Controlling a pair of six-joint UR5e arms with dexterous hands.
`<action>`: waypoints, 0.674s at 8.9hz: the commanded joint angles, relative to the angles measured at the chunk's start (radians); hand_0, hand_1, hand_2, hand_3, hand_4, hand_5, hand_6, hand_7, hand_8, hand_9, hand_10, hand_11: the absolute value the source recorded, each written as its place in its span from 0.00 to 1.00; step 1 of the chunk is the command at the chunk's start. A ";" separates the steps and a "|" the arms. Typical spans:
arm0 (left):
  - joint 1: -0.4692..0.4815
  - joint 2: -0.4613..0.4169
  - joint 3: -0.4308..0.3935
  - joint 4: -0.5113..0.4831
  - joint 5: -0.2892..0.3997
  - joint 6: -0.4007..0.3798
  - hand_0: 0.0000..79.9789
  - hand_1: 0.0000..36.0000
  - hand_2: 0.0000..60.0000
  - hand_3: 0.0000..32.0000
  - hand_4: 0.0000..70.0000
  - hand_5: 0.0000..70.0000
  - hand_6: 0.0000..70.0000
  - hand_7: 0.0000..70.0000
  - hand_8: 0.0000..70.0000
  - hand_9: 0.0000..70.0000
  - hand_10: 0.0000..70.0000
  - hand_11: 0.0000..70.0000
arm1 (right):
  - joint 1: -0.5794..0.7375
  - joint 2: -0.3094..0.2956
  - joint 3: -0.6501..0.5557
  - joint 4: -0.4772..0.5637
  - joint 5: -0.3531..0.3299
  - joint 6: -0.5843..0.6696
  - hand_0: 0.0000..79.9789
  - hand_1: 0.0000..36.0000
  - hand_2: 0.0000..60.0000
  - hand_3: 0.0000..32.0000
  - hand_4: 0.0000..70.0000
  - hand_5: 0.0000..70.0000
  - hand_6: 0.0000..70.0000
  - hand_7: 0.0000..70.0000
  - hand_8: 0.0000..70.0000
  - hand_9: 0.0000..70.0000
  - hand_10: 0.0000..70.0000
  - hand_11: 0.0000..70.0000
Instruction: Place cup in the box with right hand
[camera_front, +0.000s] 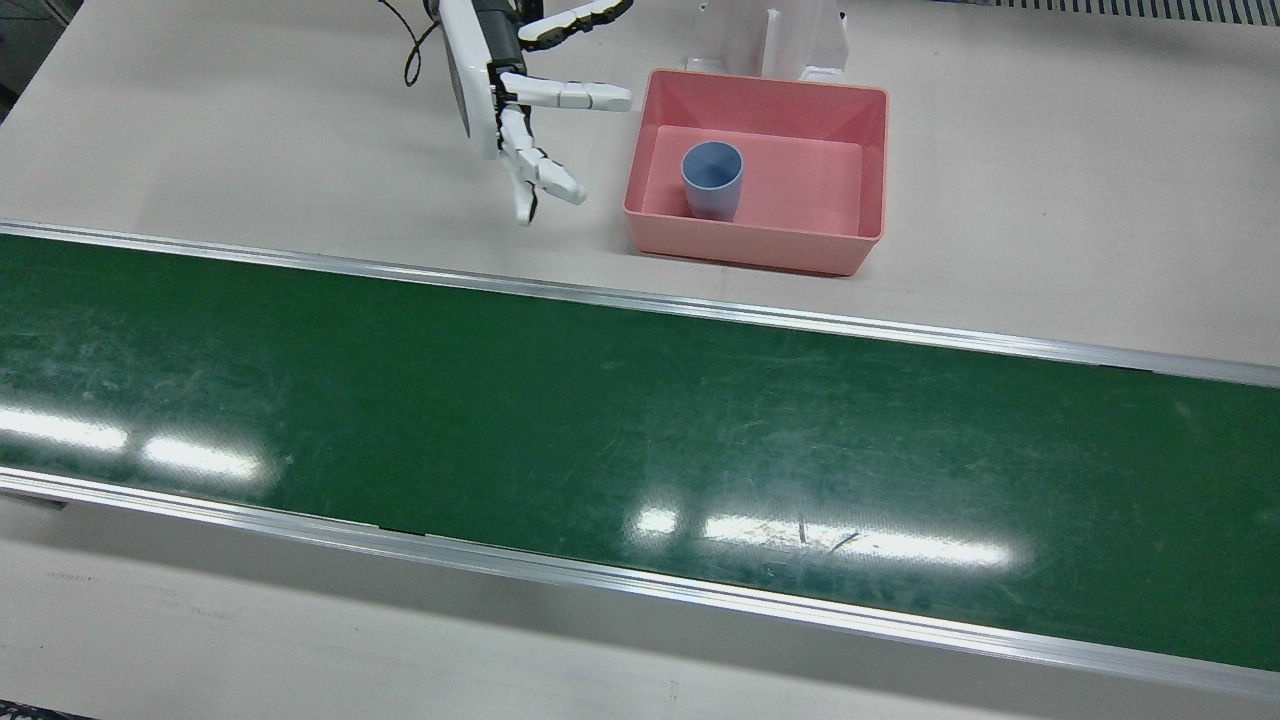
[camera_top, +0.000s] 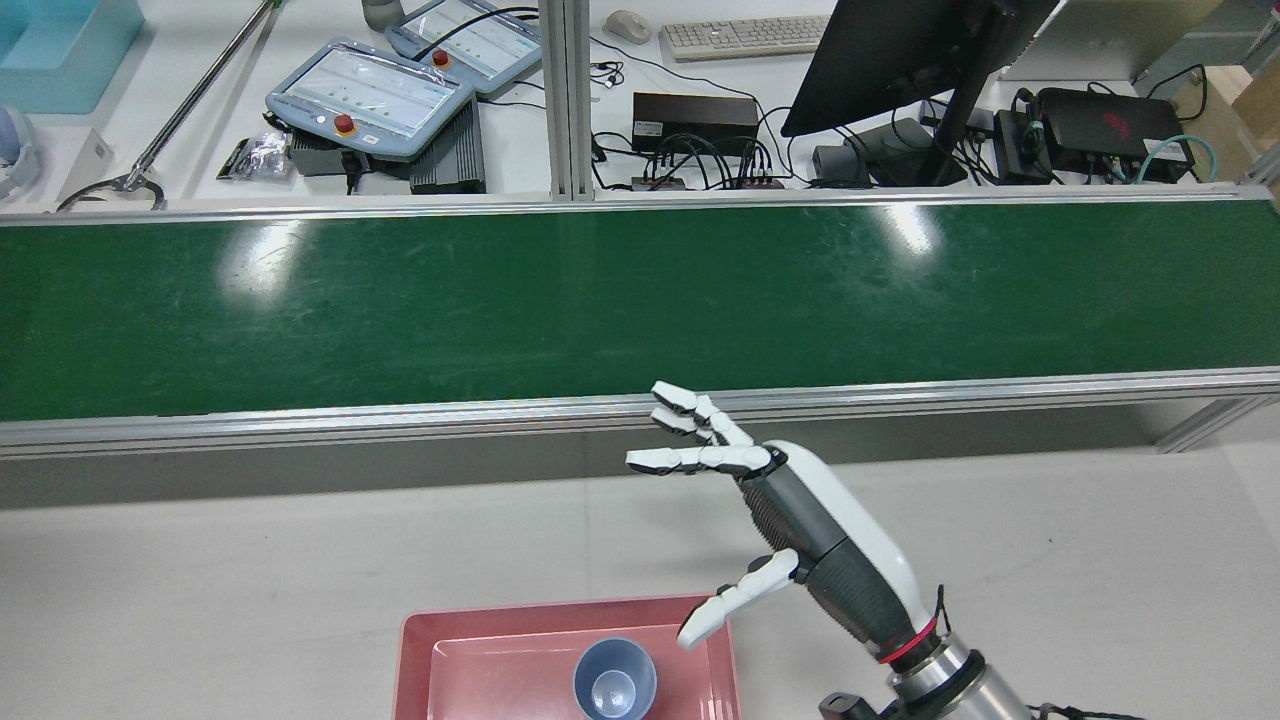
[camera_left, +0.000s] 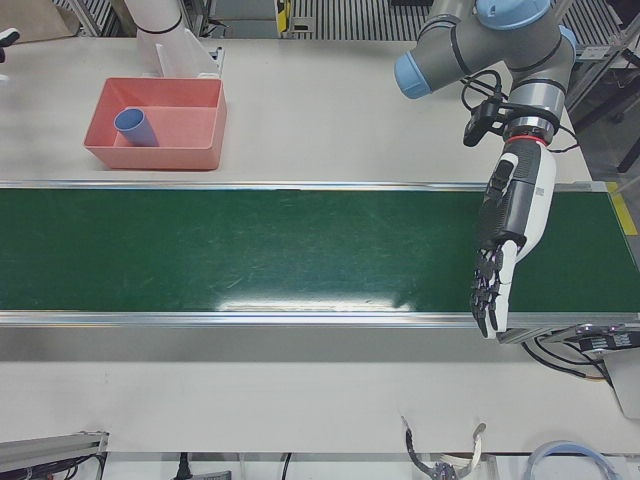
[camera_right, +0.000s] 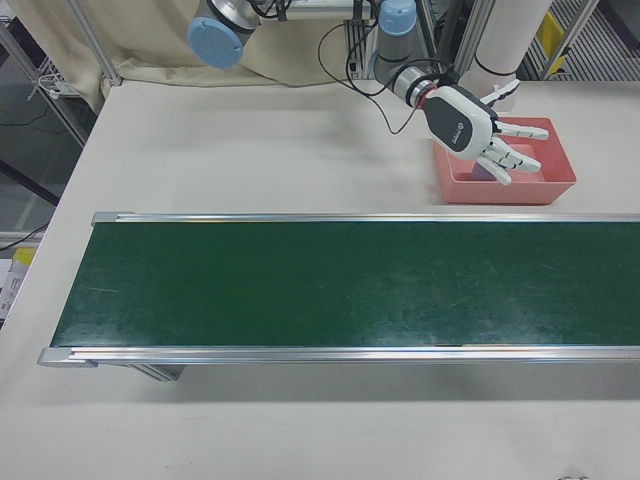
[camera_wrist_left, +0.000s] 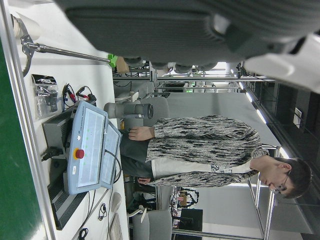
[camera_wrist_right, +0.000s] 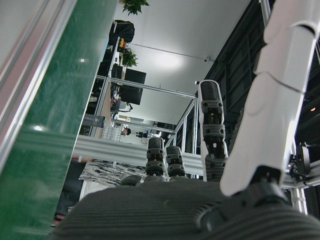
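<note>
We see the blue cup (camera_front: 712, 180) standing upright inside the pink box (camera_front: 870, 150), in the left half of its floor as the front view shows it, mouth open to the top. The box sits on the pale desk (camera_front: 1050, 200) in the upper middle of that frame, just above the green conveyor belt (camera_front: 640, 440) that crosses the picture from left to right.

Our right hand (camera_front: 520, 110) hangs in the upper left of the front view, just left of the box and apart from it. Its fingers (camera_front: 575, 96) are spread wide and hold nothing; in the rear view one of them reaches over the box's right rim, clear of the cup.

Our left hand (camera_left: 503, 245) shows at the right of the left-front view, over the belt's near rail, fingers (camera_left: 486, 295) pointing down, close side by side and empty.
</note>
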 joint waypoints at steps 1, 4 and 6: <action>0.000 0.000 0.000 0.000 0.000 0.000 0.00 0.00 0.00 0.00 0.00 0.00 0.00 0.00 0.00 0.00 0.00 0.00 | 0.309 -0.142 0.003 -0.282 -0.099 0.438 0.70 0.43 0.05 0.00 0.45 0.08 0.08 0.27 0.16 0.28 0.02 0.05; 0.000 0.000 -0.002 -0.001 0.000 0.000 0.00 0.00 0.00 0.00 0.00 0.00 0.00 0.00 0.00 0.00 0.00 0.00 | 0.783 -0.164 -0.232 -0.243 -0.561 0.584 0.71 0.44 0.04 0.00 0.31 0.10 0.08 0.23 0.16 0.27 0.06 0.11; 0.000 0.002 -0.002 0.000 0.000 0.000 0.00 0.00 0.00 0.00 0.00 0.00 0.00 0.00 0.00 0.00 0.00 0.00 | 0.943 -0.211 -0.450 0.015 -0.673 0.692 0.67 0.52 0.22 0.00 0.22 0.10 0.08 0.23 0.16 0.28 0.08 0.14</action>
